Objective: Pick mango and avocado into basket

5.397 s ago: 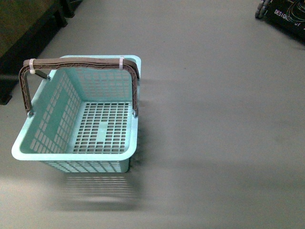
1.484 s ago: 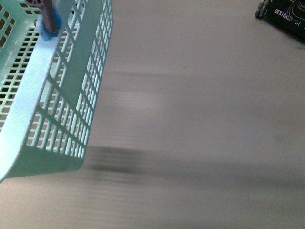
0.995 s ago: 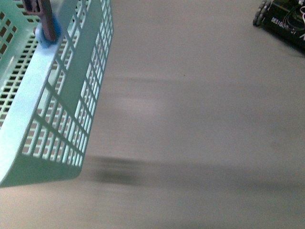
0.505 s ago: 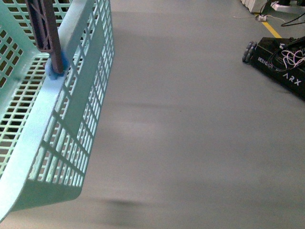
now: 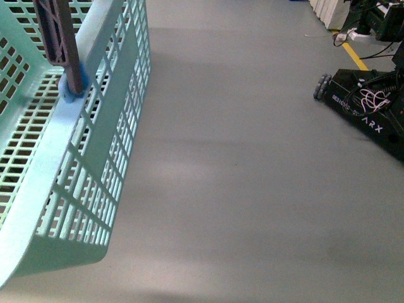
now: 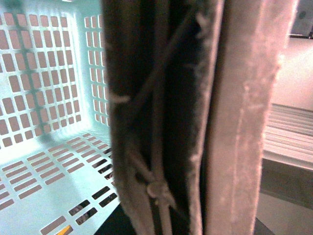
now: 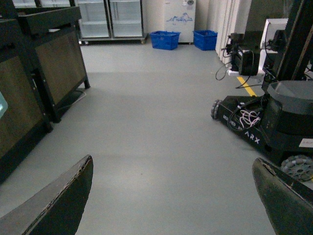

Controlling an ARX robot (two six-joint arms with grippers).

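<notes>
The basket (image 5: 76,158) hangs tilted at the left of the front view, light teal with lattice sides, one brown handle (image 5: 60,38) rising from its rim. In the left wrist view the two brown handles (image 6: 166,117) fill the middle, pressed together and tied with a zip tie, with the basket's floor (image 6: 44,166) behind them. My left gripper is shut on these handles; its fingers do not show. My right gripper (image 7: 171,205) is open, with only grey floor between its dark fingertips (image 7: 58,200). A bit of orange-yellow, likely the mango, shows through the basket's lattice in the left wrist view; the avocado is out of view.
A black wheeled ARX base (image 5: 369,107) with loose cables stands on the grey floor at the right, also the ARX base (image 7: 274,112) in the right wrist view. Dark wooden stands (image 7: 34,73) line one side. Blue bins (image 7: 165,39) and glass-door fridges (image 7: 110,17) stand at the far wall.
The basket, which stood on the floor, now hangs lifted close to the camera at the left. The view has swung, bringing the black ARX base further into the picture.
</notes>
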